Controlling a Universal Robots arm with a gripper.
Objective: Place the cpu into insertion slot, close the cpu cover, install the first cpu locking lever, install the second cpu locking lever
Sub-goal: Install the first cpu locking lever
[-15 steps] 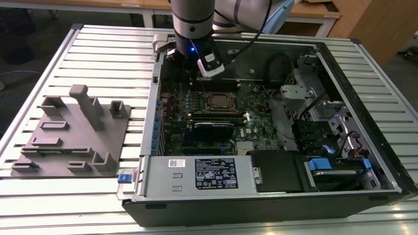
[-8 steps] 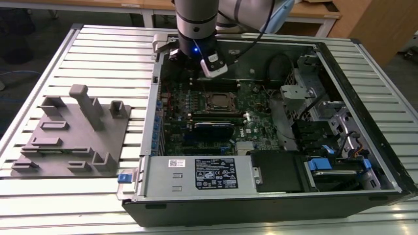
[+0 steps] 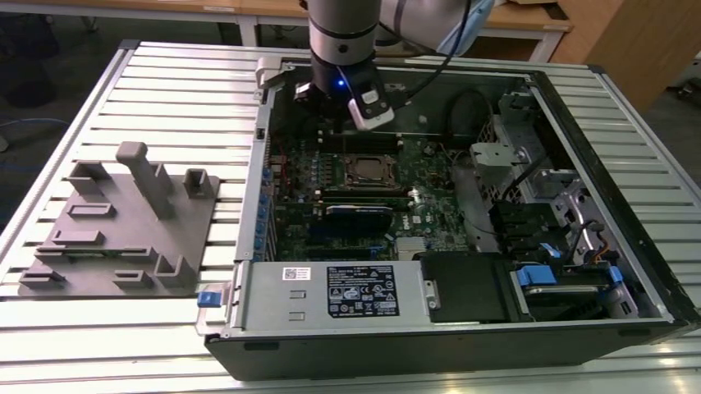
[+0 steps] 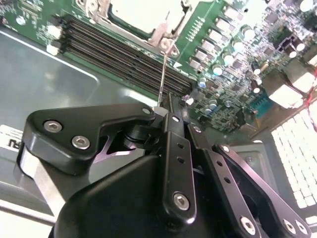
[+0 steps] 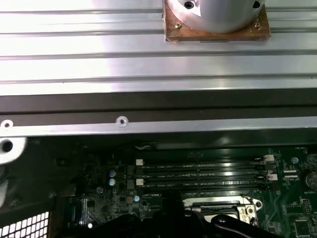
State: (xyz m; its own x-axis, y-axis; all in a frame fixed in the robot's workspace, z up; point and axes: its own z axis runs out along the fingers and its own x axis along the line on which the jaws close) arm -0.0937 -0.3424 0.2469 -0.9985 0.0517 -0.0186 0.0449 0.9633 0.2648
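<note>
End effector (image 4: 167,106) pressed together, seemingly pinching thin locking lever (image 4: 163,74) beside insertion slot (image 3: 370,171) edge.

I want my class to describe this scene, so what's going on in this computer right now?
A single robot arm is working inside an open computer case. In the second wrist view its gripper is shut on a thin metal locking lever that rises from a corner of the insertion slot. The pale-topped cpu sits in that slot, and the silvery cpu cover appears to lie down around it.
</note>
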